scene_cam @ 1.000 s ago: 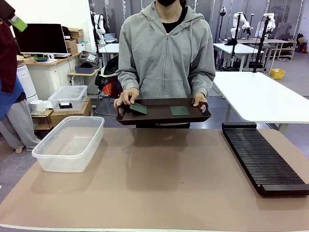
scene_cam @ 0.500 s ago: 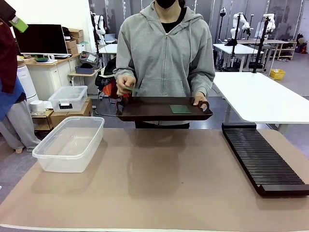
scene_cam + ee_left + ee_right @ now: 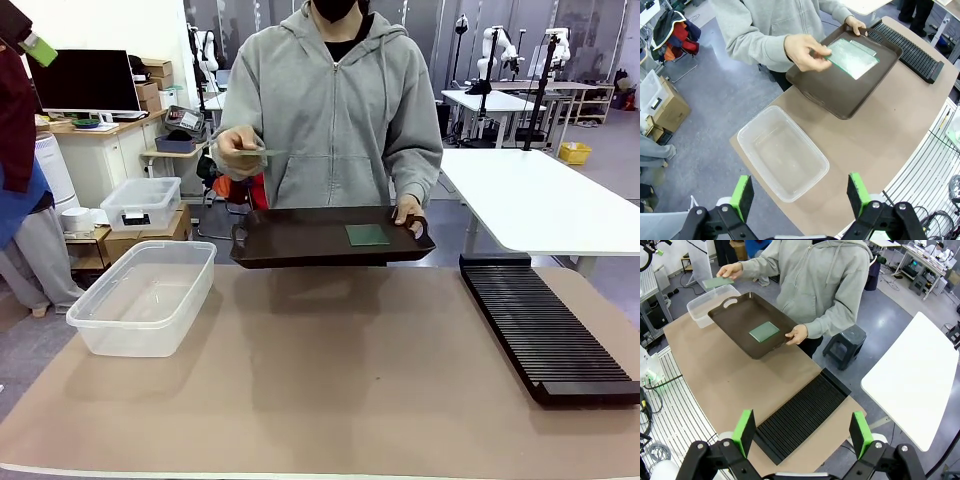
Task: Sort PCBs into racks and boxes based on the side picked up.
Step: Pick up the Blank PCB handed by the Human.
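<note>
Looking down on the worktop, your left pincer and right pincer both stand apart, empty. On the person's tray lies one PCB, the other PCB in a raised hand. Both are likely light, stiff and slick, so nip a free edge.

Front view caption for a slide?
Person holds one PCB above brown tray, second PCB on it; tub left, rack right.

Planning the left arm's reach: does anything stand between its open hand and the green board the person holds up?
Nothing visible does. The thin green square board is held up in the person's fingers; the clear rectangular plastic tub sits lower, on the table.
</note>
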Controlling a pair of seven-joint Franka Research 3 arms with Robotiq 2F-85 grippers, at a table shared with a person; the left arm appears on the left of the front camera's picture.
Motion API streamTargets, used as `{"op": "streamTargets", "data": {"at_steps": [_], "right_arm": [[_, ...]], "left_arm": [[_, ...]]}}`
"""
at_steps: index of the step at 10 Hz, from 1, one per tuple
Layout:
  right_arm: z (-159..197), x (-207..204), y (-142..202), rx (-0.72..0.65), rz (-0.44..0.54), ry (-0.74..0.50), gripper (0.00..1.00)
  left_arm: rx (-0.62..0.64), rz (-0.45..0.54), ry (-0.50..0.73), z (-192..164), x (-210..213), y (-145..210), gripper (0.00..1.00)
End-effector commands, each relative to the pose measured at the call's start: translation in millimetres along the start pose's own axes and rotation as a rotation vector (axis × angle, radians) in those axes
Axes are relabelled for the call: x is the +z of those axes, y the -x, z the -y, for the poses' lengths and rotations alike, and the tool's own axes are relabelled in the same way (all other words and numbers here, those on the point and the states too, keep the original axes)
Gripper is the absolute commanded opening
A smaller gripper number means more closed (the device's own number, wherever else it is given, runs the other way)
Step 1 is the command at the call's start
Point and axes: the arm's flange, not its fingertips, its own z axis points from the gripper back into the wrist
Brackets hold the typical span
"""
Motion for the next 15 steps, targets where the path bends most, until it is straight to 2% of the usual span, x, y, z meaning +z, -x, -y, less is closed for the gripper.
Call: {"op": "streamTargets", "data": {"at_steps": [1, 15], "right_arm": [[-2.9, 0.2, -0.6, 0.004, 0.001, -0.002, 1.0], [-2.9, 0.2, -0.6, 0.004, 0.001, -0.002, 1.0]], "left_arm": [[0.004, 0.001, 0.003, 0.0, -0.3, 0.6, 1.0], [0.004, 0.001, 0.003, 0.0, -0.3, 0.6, 1.0]]}}
